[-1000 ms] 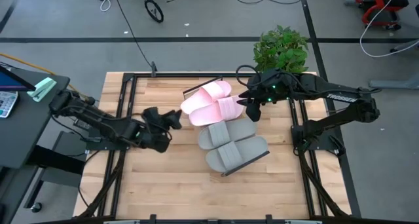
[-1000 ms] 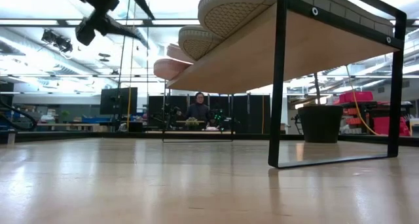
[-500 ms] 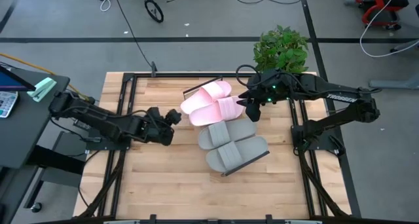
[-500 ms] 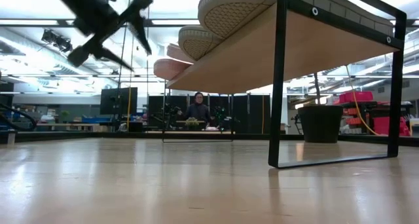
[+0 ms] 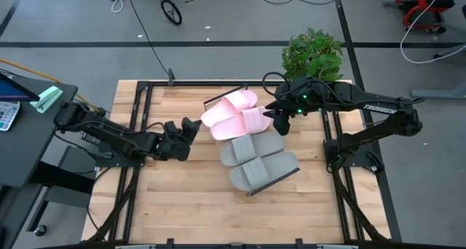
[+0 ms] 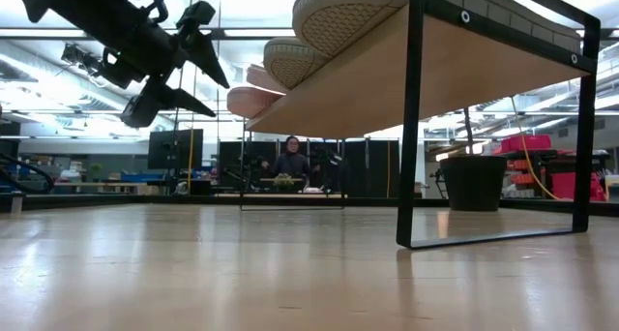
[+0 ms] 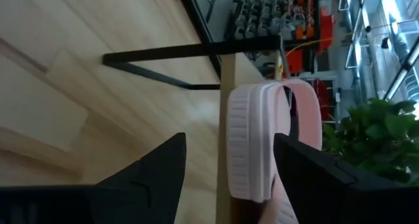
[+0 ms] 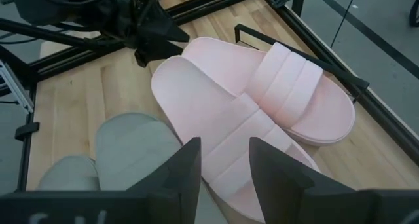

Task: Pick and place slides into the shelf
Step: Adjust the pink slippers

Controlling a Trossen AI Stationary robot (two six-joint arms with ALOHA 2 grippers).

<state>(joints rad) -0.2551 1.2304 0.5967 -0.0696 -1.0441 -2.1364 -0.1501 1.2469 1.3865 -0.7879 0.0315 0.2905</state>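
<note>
- All four slides sit on the shelf (image 5: 289, 175) mid-worktop — the pink pair (image 5: 234, 113) at its far end, the grey pair (image 5: 256, 161) at its near end, one pink slide overlapping the other.
- The left tool (image 5: 191, 128) hovers just left of the pink pair, clear of the worktop (image 5: 182, 205), fingers part open and holding nothing; its wrist view looks along the edge of a pink slide between the open fingers.
- The right tool (image 5: 274, 122) hangs over the right side of the pink pair, fingers part open and apparently empty, though whether it touches the slide I cannot tell.
- My read: placing is nearly done — what remains looks like tidying the pink pair.
- A next move would call for easing the left tool in level against the pink slide's side without shoving it into the grey ones or off the far edge.
- A person (image 6: 292, 163) sits well beyond the worktop.
</note>
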